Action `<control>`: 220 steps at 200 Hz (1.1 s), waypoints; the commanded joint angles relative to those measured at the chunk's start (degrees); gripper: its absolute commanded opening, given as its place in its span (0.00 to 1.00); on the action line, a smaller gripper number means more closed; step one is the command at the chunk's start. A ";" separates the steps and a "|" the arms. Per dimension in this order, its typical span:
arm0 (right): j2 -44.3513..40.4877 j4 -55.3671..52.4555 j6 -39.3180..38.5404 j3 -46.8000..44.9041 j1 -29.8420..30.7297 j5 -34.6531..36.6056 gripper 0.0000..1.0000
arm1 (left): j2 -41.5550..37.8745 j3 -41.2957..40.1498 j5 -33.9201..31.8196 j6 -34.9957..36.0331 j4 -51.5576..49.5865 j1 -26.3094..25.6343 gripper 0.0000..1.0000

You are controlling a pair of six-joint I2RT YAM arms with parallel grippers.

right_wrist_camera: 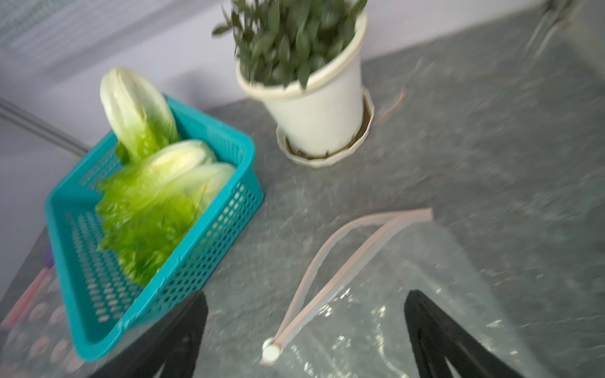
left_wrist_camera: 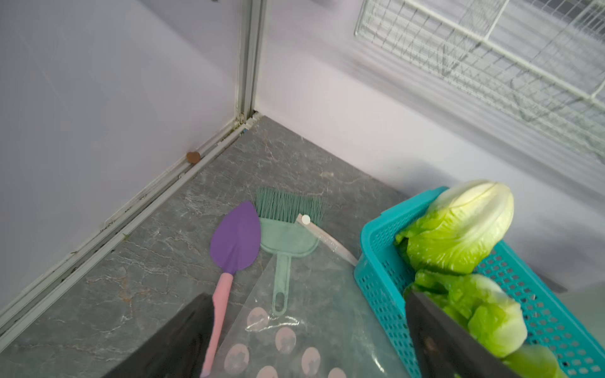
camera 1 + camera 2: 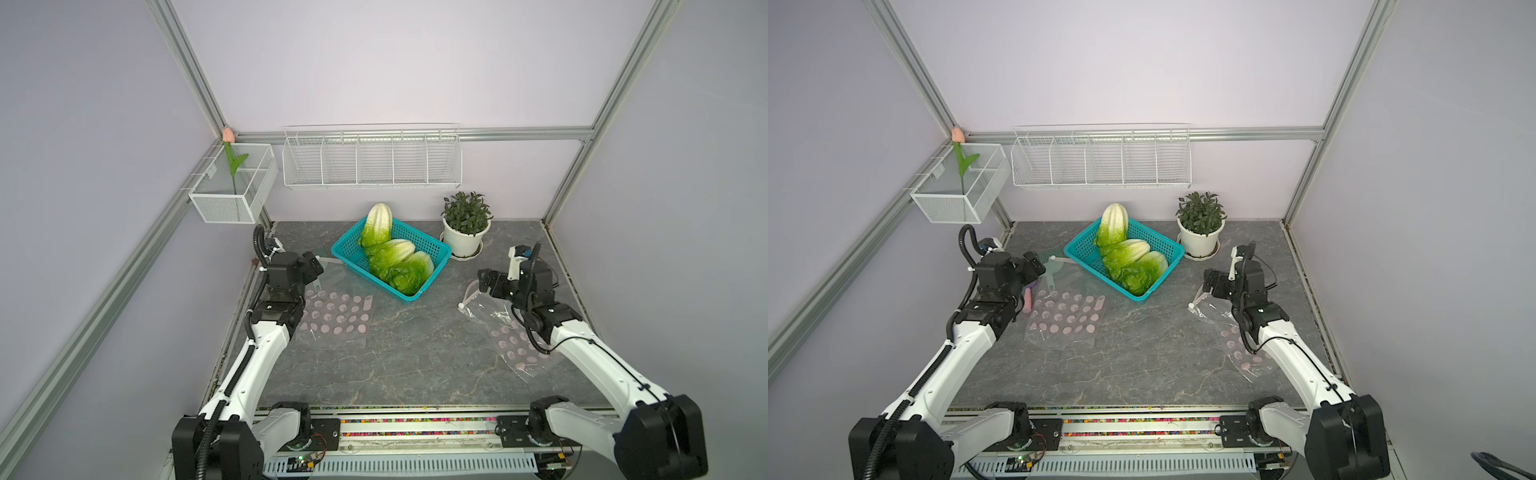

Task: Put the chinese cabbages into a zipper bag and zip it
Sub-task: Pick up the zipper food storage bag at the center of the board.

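The chinese cabbages (image 3: pixel 395 259) are seen at three o'clock from the nearer left gripper (image 3: pixel 316 264), spread empty like the right gripper (image 3: pixel 484 282).

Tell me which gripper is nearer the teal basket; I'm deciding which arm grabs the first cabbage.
Left. The left gripper hangs close beside the teal basket, at its near wall; the right gripper is farther off on the opposite side, over the open zipper bag.

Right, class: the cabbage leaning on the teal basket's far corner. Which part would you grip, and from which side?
Grip the propped cabbage at its whitish stalk end, coming from above. That end sticks up over the teal basket rim in open air, while its green leafy end is tucked down against the other two heads.
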 commanded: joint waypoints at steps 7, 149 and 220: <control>7.85 -13.19 3.49 12.23 7.18 -3.47 0.92 | 4.22 8.18 12.15 0.08 -15.80 -1.29 0.86; 23.19 -31.58 6.06 25.55 8.78 15.61 0.98 | 17.73 16.75 12.97 0.03 -18.81 -21.27 0.73; 34.54 -30.58 29.08 26.14 9.65 29.97 0.96 | 18.02 16.38 13.82 -0.24 -16.80 -22.79 0.73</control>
